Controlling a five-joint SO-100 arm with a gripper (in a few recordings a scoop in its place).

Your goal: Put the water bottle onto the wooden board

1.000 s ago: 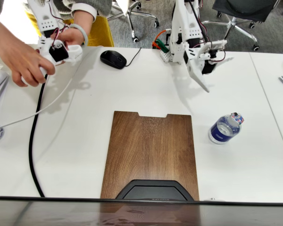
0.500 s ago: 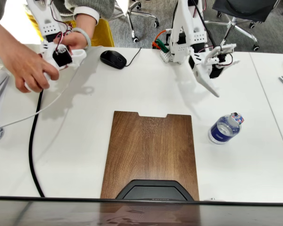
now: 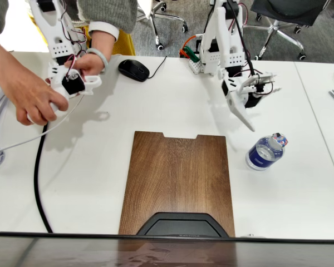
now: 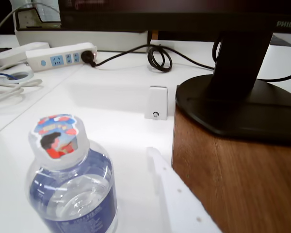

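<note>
in the fixed view the water bottle (image 3: 265, 151) stood upright on the white table (image 3: 300, 189), right of centre in the frame, just off the right edge of the wooden board (image 3: 178, 181) and not on it. the gripper (image 3: 246, 105) hung above and to the upper left of the bottle, clear of it, with its jaws apart and nothing between them. in the wrist view the bottle (image 4: 70, 187) filled the lower left, with one white finger (image 4: 177, 194) running between it and the board (image 4: 237, 179) at lower right. the likeliest trouble was a knock: the bottle looked light and narrow, so a finger meeting its cap or shoulder on the way down could tip it and send it rolling. a grip taken high, near the cap, might also let it swing or slip.
</note>
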